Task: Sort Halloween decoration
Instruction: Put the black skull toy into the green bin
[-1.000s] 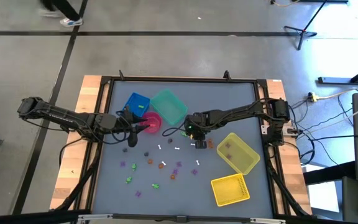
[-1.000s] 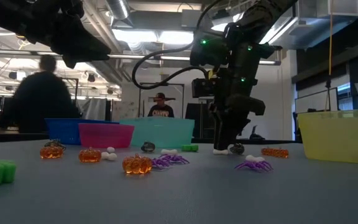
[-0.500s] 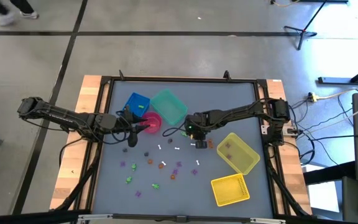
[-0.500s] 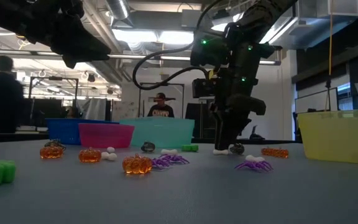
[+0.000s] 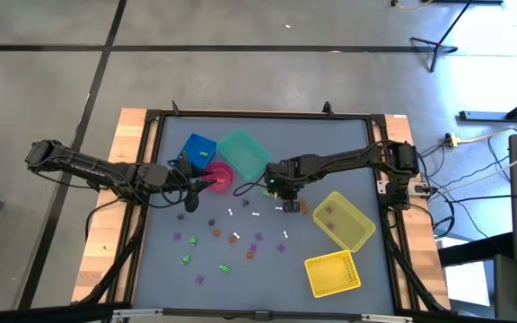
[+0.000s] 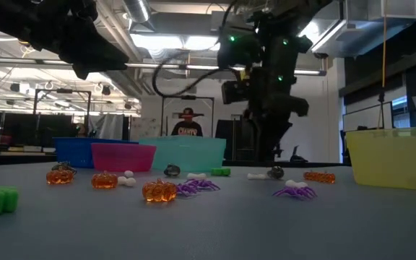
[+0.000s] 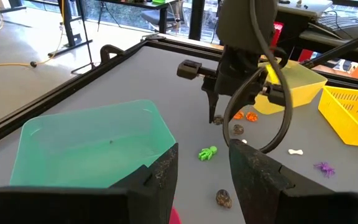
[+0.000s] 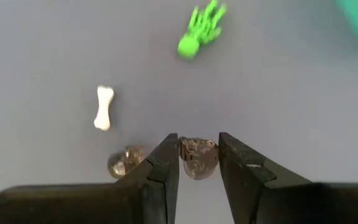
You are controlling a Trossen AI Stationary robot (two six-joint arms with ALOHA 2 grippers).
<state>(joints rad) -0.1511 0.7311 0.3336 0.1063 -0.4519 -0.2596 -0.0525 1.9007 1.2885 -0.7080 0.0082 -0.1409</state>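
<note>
One dark grey trinket [image 8: 197,157] now rides up off the table [image 5: 330,144], clamped in the right gripper [image 8: 196,163].

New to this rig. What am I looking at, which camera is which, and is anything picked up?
Two dark robot arms work at a grey table. One camera looks straight down, one sits at table height, and one rides on each wrist. Scattered Halloween trinkets lie on the table, with blue, pink, teal and yellow bins around them. The right gripper hangs above the middle of the table, closed on a small dark grey trinket, lifted clear. The left gripper waits with its fingers apart near the teal bin, holding nothing.
</note>
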